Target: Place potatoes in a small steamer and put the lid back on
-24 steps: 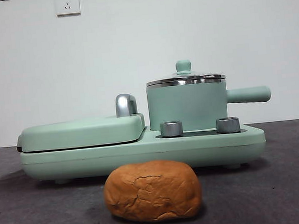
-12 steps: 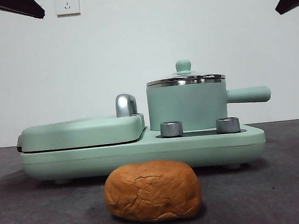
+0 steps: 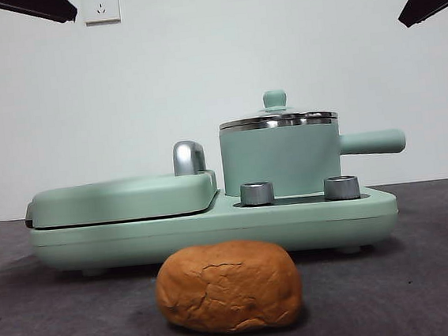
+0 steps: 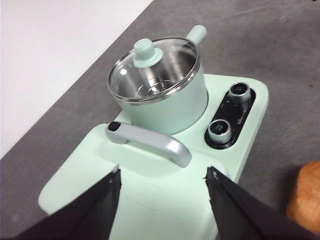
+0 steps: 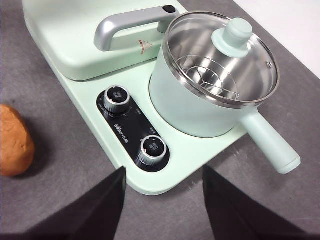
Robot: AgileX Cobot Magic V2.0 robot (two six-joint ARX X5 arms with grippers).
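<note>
While both my arms hang high above the dark grey surface [image 3: 425, 276], nothing of the task has been touched. My left claw [image 4: 162, 175] hovers over the flat mint-green griddle cover [image 4: 145, 195], its two black jaws spread wide with nothing between them. My right claw [image 5: 164, 172] hovers over the near right edge of the mint-green cooker base [image 5: 165, 182], jaws likewise spread wide and empty. In the front view the two arms show only as dark tips in the top corners.

The small steamer [image 3: 280, 158], a mint-green cylindrical pot with a steel rim, stands on the right part of the base, its straight mint-green side handle [image 3: 372, 142] pointing to the right. The lid [image 3: 277, 117], a round clear glass disc with a steel rim and a small mint-green knob, sits level on the pot. Through the glass, the right wrist view shows a steel wire rack [image 5: 207, 75] inside.

The potato [image 3: 229, 287], an orange-brown oval lump with cracked, wrinkled skin, lies on the surface just in front of the base, near its middle and nearer the camera than anything else. It is apart from both claws.

Two steel-capped knobs [image 3: 257, 193] sit on a black panel just in front of the pot. A curved silver handle [image 3: 188, 157] rises from the griddle cover, just left of the pot. A white wall socket [image 3: 100, 5] sits on the far wall, upper left.
</note>
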